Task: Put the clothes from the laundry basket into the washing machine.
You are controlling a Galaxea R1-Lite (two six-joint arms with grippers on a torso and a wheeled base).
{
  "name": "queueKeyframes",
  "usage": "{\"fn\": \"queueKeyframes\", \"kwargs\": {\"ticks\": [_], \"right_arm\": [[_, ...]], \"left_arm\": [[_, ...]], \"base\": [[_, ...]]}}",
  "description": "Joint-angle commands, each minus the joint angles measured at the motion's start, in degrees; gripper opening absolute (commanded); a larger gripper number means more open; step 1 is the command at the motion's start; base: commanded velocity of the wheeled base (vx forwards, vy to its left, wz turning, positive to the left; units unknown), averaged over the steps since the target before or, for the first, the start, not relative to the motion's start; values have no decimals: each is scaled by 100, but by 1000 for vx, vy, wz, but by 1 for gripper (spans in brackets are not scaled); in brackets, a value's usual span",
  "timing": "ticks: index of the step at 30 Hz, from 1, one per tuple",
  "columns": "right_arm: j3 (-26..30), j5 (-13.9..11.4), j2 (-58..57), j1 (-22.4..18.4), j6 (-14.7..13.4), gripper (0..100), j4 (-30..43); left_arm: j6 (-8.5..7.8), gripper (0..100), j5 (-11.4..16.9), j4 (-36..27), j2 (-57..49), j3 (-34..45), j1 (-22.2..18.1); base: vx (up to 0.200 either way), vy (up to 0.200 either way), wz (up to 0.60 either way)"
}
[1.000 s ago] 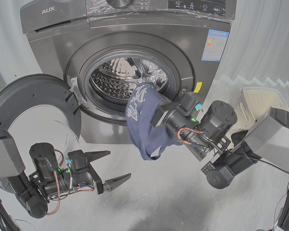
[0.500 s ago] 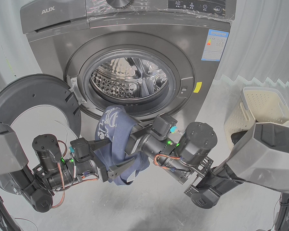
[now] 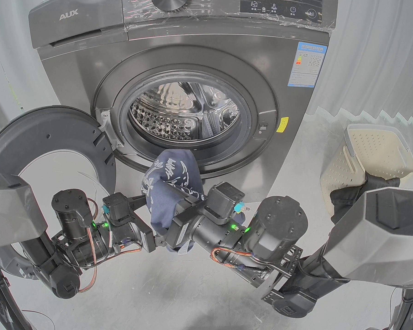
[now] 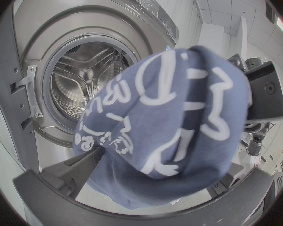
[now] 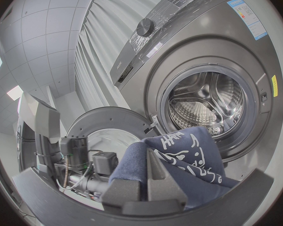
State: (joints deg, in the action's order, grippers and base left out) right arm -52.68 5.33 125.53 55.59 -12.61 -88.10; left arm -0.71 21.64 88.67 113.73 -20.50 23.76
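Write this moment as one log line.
right gripper shut on navy garment | left gripper open around it | washing machine door open | laundry basket holds dark clothes

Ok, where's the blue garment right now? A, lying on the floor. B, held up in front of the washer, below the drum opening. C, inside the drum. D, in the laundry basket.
B: the right gripper is clamped on the blue garment in front of the washing machine, just below the mouth of the drum.
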Motion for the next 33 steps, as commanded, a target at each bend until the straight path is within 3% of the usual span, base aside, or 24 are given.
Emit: {"fn": "queueKeyframes", "kwargs": {"ticks": [1,17,18,26,33], "right_arm": [[187,3,-239,66,-31,0,-14],[319,3,-406,189,-84,0,-14],[319,3,-415,189,-84,0,-23],[275,-5,-441,84,-146,0,-23],[311,3,-635,-470,-146,0,-14]], "left_arm": [[9,100,-90,1,194,-129,-82],[44,100,-160,10,334,-200,-82],[44,0,-160,10,334,-200,-91],[159,0,-160,10,352,-252,-82],[255,0,-257,10,290,-402,-161]], "base": [[0,0,0],[0,0,0],[0,0,0],[0,0,0],[0,0,0]]}}
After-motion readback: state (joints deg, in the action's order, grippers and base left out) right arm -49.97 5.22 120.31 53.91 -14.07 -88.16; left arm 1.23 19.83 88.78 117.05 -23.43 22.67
